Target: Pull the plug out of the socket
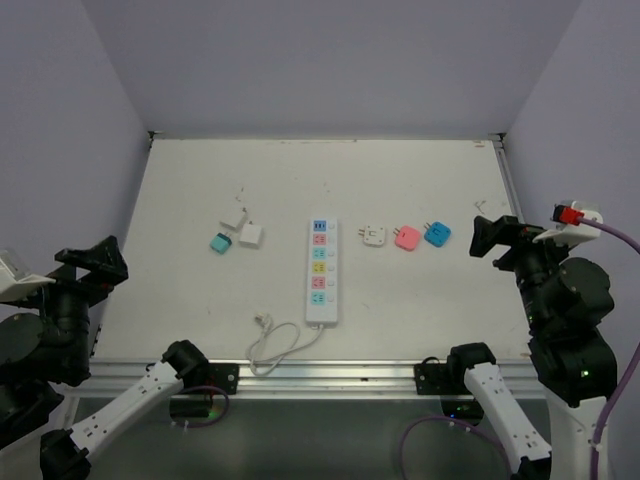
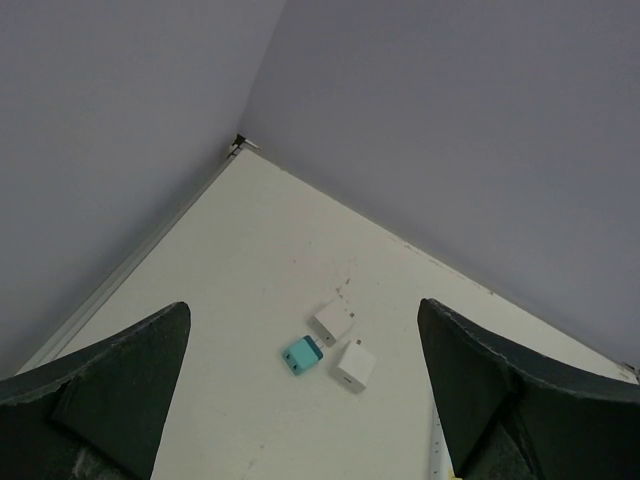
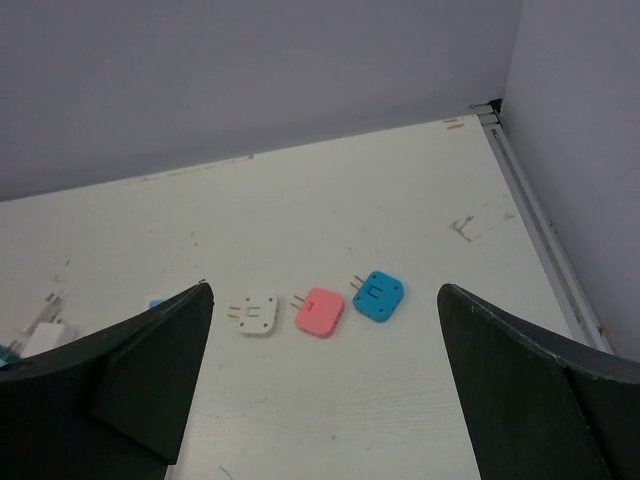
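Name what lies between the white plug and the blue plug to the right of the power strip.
A pink plug, apart from both the white plug and the blue plug; the top and right wrist views show it.

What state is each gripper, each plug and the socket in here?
left gripper, open, empty.
right gripper, open, empty.
socket, flat, cord loose.
teal plug, loose on table.
white cube plug, loose on table.
small white plug, loose on table.
flat white plug, loose on table.
pink plug, loose on table.
blue plug, loose on table.
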Motion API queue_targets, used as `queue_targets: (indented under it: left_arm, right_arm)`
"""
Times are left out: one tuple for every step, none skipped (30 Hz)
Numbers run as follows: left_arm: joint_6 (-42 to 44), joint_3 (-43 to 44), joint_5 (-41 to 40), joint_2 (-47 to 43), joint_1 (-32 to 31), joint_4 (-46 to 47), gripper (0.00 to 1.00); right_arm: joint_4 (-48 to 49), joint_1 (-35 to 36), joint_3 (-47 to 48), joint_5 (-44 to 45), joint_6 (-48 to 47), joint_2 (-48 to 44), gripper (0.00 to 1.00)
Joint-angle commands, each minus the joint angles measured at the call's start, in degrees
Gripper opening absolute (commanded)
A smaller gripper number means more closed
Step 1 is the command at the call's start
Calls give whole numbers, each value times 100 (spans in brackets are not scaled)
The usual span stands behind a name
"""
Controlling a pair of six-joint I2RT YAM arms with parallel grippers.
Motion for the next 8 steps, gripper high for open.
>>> queue_targets:
  left_arm:
    - [-148,-65,-131,20,-27,4,99]
    - [-140,-74,-148,29,-27,22,100]
    - [-113,-91,-157,29,-27,39,100]
    - [-96,-117,-175,38,-27,74,100]
    - [-78,-144,-218,38,-27,101,100]
    - [-78,-205,-227,38,-27,110,100]
    - [-78,-240,-236,46,-27,145,99]
    - [-78,-276,-228,38,-27,171,100]
  right_arm:
    - [286,45,-72,36,-155,-47,99]
    - [321,37,-73,28,-164,-56,99]
    - [339,45,-99,28,-181,-64,99]
    - [357,54,-116,28,-181,-82,99]
    - [366,46,-125,19,-190,-82,99]
    - [374,54,-151,27,-199,-82,99]
    - [374,54,-160,36,-208,-82,99]
    - [401,54,-178,36,-208,-82,99]
